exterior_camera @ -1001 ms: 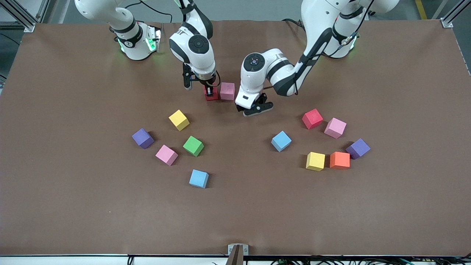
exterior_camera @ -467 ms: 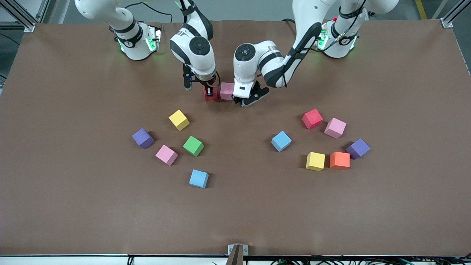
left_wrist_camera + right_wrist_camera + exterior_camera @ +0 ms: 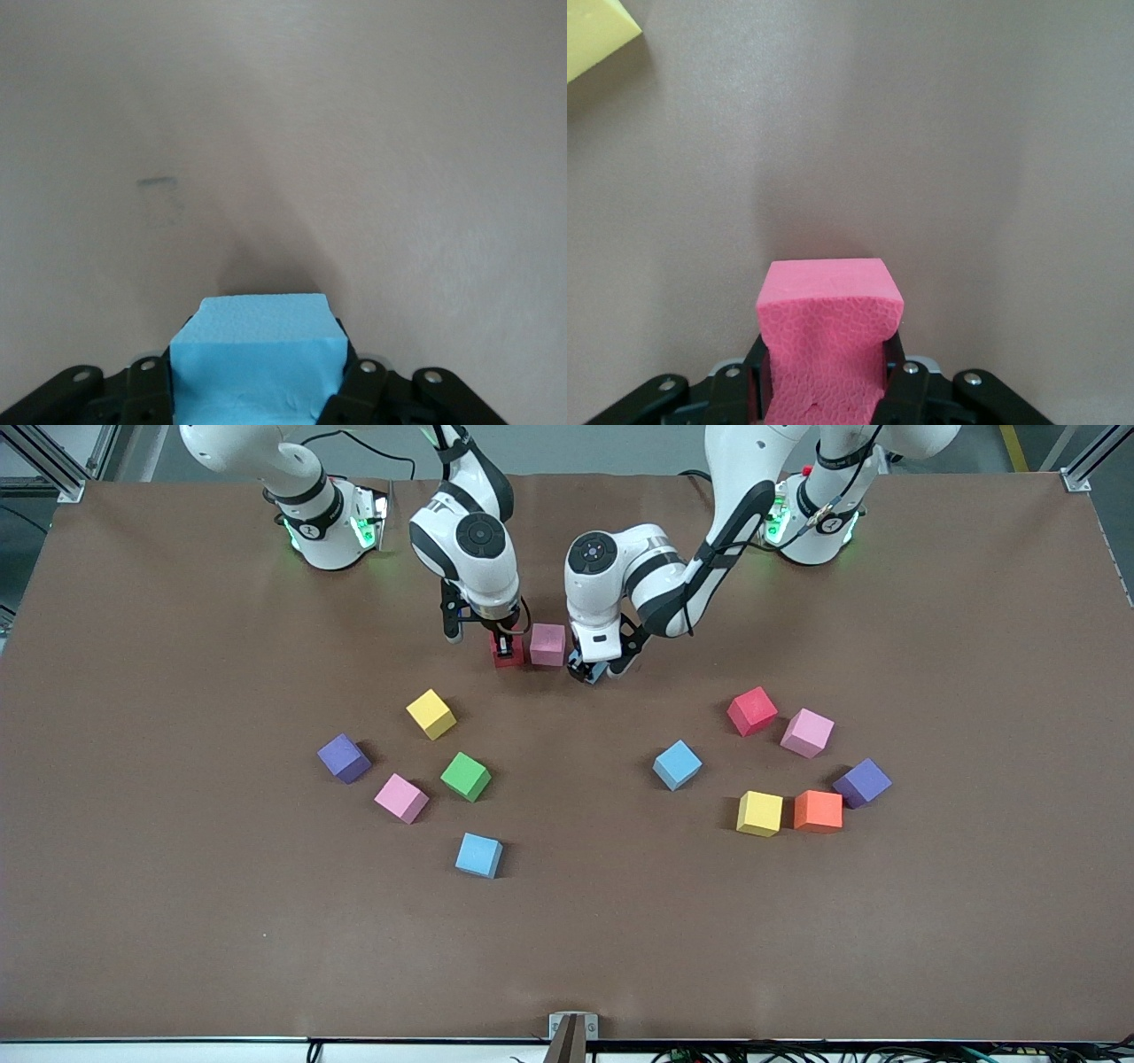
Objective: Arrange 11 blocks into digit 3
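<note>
The left pincer [image 3: 591, 670] is gripping a light blue cube [image 3: 255, 359], mostly hidden by the arm, beside the pink cube [image 3: 547, 644], while the right pincer [image 3: 506, 646] is clamping the half-covered red cube [image 3: 508, 657] on the surface [image 3: 177, 921].

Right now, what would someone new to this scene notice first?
Both arms meet close to the robots' bases: the right gripper clamps a red cube beside a pink cube, while the left gripper grips a light blue cube. Nearer the camera, loose coloured cubes lie in two clusters on the brown table.
</note>
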